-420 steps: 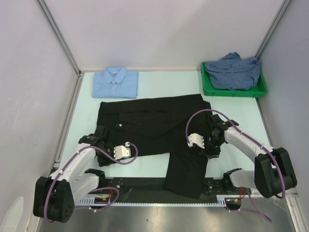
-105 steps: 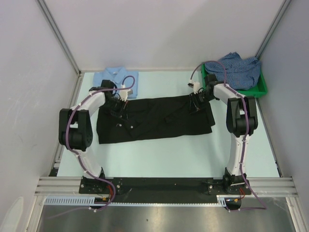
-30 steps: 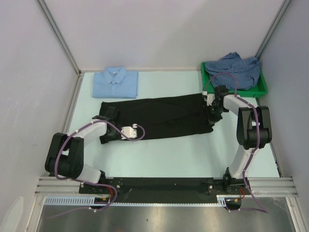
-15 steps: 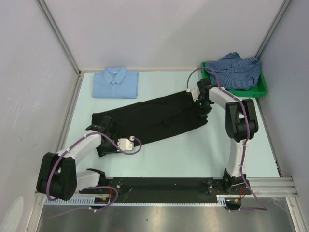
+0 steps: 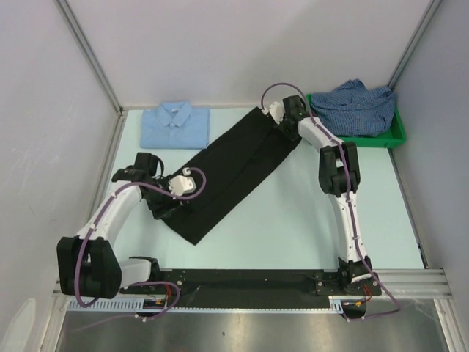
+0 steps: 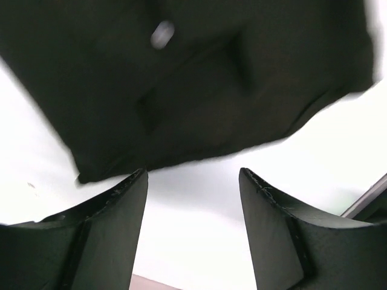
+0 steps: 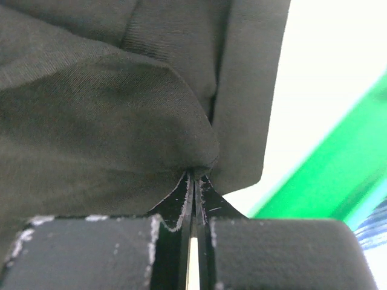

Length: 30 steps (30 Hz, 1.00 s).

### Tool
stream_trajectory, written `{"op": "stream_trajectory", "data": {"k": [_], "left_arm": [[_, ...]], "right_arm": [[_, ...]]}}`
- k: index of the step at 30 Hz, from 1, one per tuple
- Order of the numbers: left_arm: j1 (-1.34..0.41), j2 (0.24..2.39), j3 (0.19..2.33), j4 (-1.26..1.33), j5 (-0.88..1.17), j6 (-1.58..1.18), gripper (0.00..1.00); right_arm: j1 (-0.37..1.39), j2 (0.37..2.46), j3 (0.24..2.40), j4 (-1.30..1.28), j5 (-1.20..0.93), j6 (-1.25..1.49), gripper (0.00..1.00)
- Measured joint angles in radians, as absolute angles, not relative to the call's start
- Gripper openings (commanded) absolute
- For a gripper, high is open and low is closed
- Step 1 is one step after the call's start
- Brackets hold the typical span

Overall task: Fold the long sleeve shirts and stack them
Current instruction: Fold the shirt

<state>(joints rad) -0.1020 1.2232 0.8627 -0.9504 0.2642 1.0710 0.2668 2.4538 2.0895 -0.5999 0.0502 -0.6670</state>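
The pair of black trousers (image 5: 234, 172), folded into a long strip, lies diagonally on the table from near left to far right. My right gripper (image 5: 282, 119) is shut on its far end, pinching a fold of black fabric (image 7: 121, 109) between the closed fingertips (image 7: 195, 173). My left gripper (image 5: 163, 207) is open beside the strip's near left part. In the left wrist view it (image 6: 193, 175) hovers empty over bare table, with the black trousers (image 6: 181, 78) and a pale button (image 6: 162, 33) beyond the tips. The folded light blue shirt (image 5: 176, 125) lies at the back left. The checked shirt (image 5: 355, 103) is crumpled in the bin.
The green plastic bin (image 5: 352, 139) stands at the back right, close to my right gripper; its edge shows in the right wrist view (image 7: 338, 175). White walls with metal posts close in the table at the back and both sides.
My right gripper has dragged the black trousers' right end toward the back, swinging the strip into a steeper diagonal. My left arm has shifted back and up along the near end.
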Motion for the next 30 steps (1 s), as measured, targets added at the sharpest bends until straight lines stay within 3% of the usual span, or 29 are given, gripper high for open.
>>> {"op": "stream_trajectory", "data": {"k": [2, 3, 6, 9, 12, 18, 23, 26, 30], "left_arm": [[-0.075, 1.246, 0.888, -0.946, 0.274, 1.035, 0.68], [-0.068, 1.259, 0.897, -0.946, 0.275, 1.018, 0.68], [-0.062, 1.286, 0.914, -0.939, 0.275, 0.965, 0.68], [-0.062, 1.31, 0.925, -0.926, 0.274, 0.929, 0.66], [-0.062, 1.343, 0.937, -0.912, 0.278, 0.912, 0.63], [-0.146, 1.396, 0.95, -0.869, 0.29, 0.894, 0.67], [-0.388, 1.393, 0.95, -0.816, 0.265, 0.819, 0.65], [-0.511, 1.391, 0.95, -0.796, 0.257, 0.749, 0.57], [-0.661, 1.402, 0.95, -0.762, 0.236, 0.611, 0.56]], "right_arm": [[0.267, 2.516, 2.164, -0.532, 0.077, -0.723, 0.02], [0.267, 2.549, 2.205, -0.498, 0.09, -0.748, 0.14], [0.268, 2.624, 2.268, -0.353, 0.138, -0.815, 0.34], [0.276, 2.631, 2.266, -0.289, 0.171, -0.818, 0.46], [0.279, 2.562, 2.163, -0.25, 0.154, -0.787, 0.61], [0.319, 2.252, 1.862, -0.324, 0.035, -0.704, 0.78], [0.367, 2.062, 1.835, -0.377, -0.056, -0.613, 0.8], [0.355, 1.974, 1.812, -0.418, -0.138, -0.536, 0.76], [0.263, 1.897, 1.758, -0.528, -0.305, -0.433, 0.69]]}}
